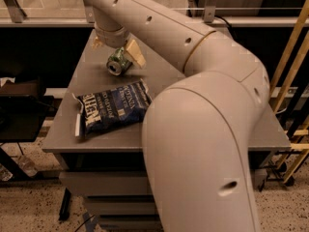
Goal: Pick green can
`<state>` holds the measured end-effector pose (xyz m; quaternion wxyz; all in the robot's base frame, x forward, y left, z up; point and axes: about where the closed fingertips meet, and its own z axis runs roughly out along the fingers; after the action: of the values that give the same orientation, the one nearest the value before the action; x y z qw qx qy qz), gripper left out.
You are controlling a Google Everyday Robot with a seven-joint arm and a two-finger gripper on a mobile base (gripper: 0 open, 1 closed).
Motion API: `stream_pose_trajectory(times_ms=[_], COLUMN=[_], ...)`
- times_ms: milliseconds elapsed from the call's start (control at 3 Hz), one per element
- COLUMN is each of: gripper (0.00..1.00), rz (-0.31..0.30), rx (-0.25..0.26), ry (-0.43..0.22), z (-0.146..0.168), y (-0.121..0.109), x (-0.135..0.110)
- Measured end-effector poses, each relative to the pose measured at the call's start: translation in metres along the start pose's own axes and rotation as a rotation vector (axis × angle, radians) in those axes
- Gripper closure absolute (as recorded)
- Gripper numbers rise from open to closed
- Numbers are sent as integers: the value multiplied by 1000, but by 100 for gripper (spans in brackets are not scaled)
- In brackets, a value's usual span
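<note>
The green can [118, 63] lies on its side on the grey table [87, 79], near the far left part, with its silver end facing me. My gripper [117, 51] hangs right over it, at the end of the big white arm [193, 105]. One cream finger [135, 54] is at the can's right and the other finger [98, 43] is behind its left. The fingers are spread wider than the can and do not clamp it. The dark blue can is hidden behind the arm.
A dark blue chip bag [113, 108] lies flat on the table in front of the can. A black chair [19, 112] stands left of the table. A yellow frame [289, 76] stands to the right. A railing [53, 7] runs behind the table.
</note>
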<state>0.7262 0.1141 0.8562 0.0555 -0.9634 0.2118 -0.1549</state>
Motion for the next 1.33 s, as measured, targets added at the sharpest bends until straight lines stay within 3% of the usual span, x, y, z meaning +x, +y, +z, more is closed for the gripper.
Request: stream_pose_trajectory(times_ms=[333, 1000, 1333], gripper=[18, 65, 88], rz=[-10, -3, 24], rx=[-21, -30, 29], ry=[-38, -75, -65], z=[12, 17, -11], y=[-2, -3, -2], x=[-5, -6, 2])
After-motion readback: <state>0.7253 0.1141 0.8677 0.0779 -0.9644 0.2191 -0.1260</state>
